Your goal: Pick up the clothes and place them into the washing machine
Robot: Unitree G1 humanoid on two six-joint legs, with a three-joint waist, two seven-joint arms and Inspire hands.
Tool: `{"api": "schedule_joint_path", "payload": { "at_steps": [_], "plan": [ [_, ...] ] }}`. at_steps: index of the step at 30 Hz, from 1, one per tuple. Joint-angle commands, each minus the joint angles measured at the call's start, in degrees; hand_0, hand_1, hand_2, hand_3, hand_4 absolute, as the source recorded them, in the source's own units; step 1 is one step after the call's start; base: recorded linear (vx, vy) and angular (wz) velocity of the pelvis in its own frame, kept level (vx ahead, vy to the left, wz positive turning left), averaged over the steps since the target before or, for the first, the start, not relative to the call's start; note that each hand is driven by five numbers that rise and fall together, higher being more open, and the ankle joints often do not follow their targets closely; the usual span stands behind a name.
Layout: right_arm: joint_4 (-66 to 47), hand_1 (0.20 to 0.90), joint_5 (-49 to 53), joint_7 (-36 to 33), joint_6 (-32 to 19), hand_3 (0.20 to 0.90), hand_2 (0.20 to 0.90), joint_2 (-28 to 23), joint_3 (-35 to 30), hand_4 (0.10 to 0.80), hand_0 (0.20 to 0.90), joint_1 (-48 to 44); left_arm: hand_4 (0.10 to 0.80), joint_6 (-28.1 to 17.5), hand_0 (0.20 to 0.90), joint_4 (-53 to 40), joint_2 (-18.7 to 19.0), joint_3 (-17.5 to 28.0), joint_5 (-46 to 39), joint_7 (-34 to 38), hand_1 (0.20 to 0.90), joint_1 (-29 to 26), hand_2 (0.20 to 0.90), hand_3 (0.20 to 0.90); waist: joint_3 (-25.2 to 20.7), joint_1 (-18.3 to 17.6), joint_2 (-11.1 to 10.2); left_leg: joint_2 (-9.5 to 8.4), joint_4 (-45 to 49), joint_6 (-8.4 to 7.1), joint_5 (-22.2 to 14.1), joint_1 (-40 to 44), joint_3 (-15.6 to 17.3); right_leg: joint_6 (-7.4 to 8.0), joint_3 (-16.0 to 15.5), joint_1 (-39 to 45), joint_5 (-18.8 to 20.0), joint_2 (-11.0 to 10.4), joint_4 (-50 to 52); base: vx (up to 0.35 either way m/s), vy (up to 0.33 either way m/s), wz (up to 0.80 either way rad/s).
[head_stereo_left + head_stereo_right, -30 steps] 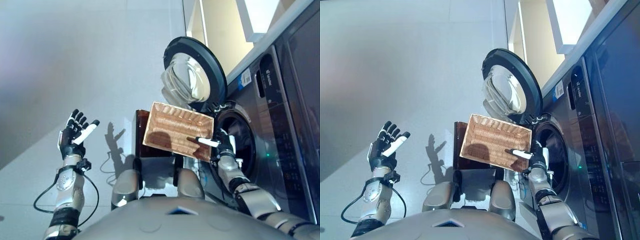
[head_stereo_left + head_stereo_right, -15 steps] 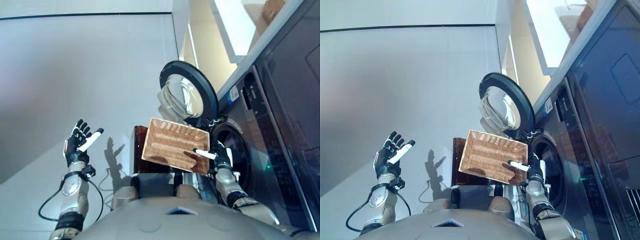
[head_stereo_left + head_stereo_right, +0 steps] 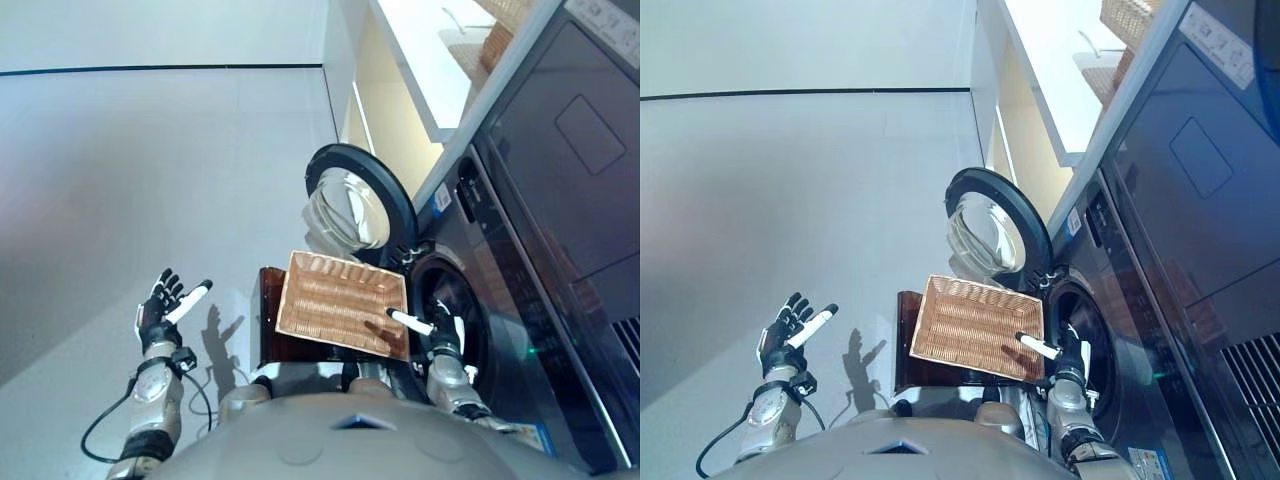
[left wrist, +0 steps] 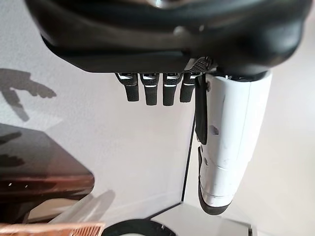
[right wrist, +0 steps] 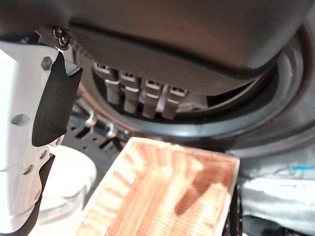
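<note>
The empty wicker basket [image 3: 338, 303] rests on a dark brown stool [image 3: 266, 325] in front of the washing machine [image 3: 478, 250]. No clothes show in the basket or in either hand. The round door [image 3: 358, 203] stands swung open, and the dark drum opening [image 3: 452, 298] lies right of the basket. My right hand [image 3: 440, 336] is open between the basket's right edge and the drum, its white-covered thumb [image 5: 23, 147] over the basket corner. My left hand [image 3: 163, 306] is raised, open and holds nothing, well left of the stool; its fingers [image 4: 152, 87] are straight.
A dark appliance front [image 3: 585, 150] stands above the washer. A white counter [image 3: 1060, 70] at the upper right carries wicker baskets [image 3: 1128, 16]. Pale grey floor [image 3: 150, 150] spreads to the left.
The whole picture has shifted: the camera has tilted up, showing more of the counter and appliances. Both hands keep their open poses relative to the basket.
</note>
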Motion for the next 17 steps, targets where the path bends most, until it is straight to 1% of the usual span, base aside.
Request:
{"api": "schedule_joint_path", "payload": {
  "at_steps": [1, 3, 8, 13, 17],
  "plan": [
    [-2.39, 0.9, 1.7, -0.34, -5.44, 0.9, 0.9, -0.7, 0.08, 0.8, 0.9, -2.97, 0.8, -4.61, 0.9, 1.29, 1.41, -1.79, 3.83, 0.97, 0.9, -6.27, 0.9, 0.9, -2.69, -0.25, 0.67, 1.46, -0.16, -3.3, 1.23, -3.15, -1.24, 2.13, -1.73, -0.14, -1.65, 0.28, 1.9, -0.002, 0.024, -0.04],
    [-0.87, 0.9, 2.99, 0.12, -5.42, 0.9, 0.9, -0.13, 0.06, 0.8, 0.9, -2.94, 0.8, -4.32, 0.9, 1.92, 1.34, -2.1, 3.32, 0.46, 0.9, -6.02, 0.9, 0.9, -2.7, -0.2, 0.56, 1.44, -0.16, -3.07, 1.18, -2.28, -1.15, 2.03, -1.67, 0.52, -1.7, 0.32, 2.47, 0.006, 0.009, -0.03],
    [-2.13, 0.9, 3.21, 0.31, -5.82, 0.9, 0.9, -0.57, 0.27, 0.8, 0.9, -2.89, 0.8, -4.24, 0.9, 4.15, 1.09, -2.2, 3.65, 0.78, 0.9, -6.2, 0.9, 0.9, -2.88, -0.27, 0.59, 1.56, -0.16, -3.11, 0.89, -1.29, -0.81, 1.87, -1.54, 1.33, -2.03, 0.34, 2.47, 0.019, 0.011, -0.08],
    [-2.84, 0.9, 3.43, 0.38, -6.24, 0.9, 0.9, -1.02, 0.12, 0.8, 0.9, -2.57, 0.8, -4.45, 0.9, 2.89, 0.93, -2.4, 3.75, 0.75, 0.9, -5.99, 0.9, 0.9, -3.0, -0.3, 0.47, 1.77, -0.16, -3.08, 0.75, -0.52, -0.92, 1.77, -1.65, 1.96, -2.47, 0.47, 2.93, 0.001, 0.0, -0.01],
    [-2.35, 0.9, 3.51, 0.39, -6.24, 0.9, 0.9, -1.01, 0.11, 0.8, 0.9, -2.62, 0.8, -4.31, 0.9, 3.71, 0.72, -2.59, 3.52, 0.68, 0.9, -6.18, 0.9, 0.9, -3.05, -0.27, 0.46, 1.9, -0.16, -3.1, 0.69, -0.1, -1.02, 1.72, -1.72, 2.24, -2.71, 0.6, 3.01, 0.0, 0.0, 0.0]
  ]
}}
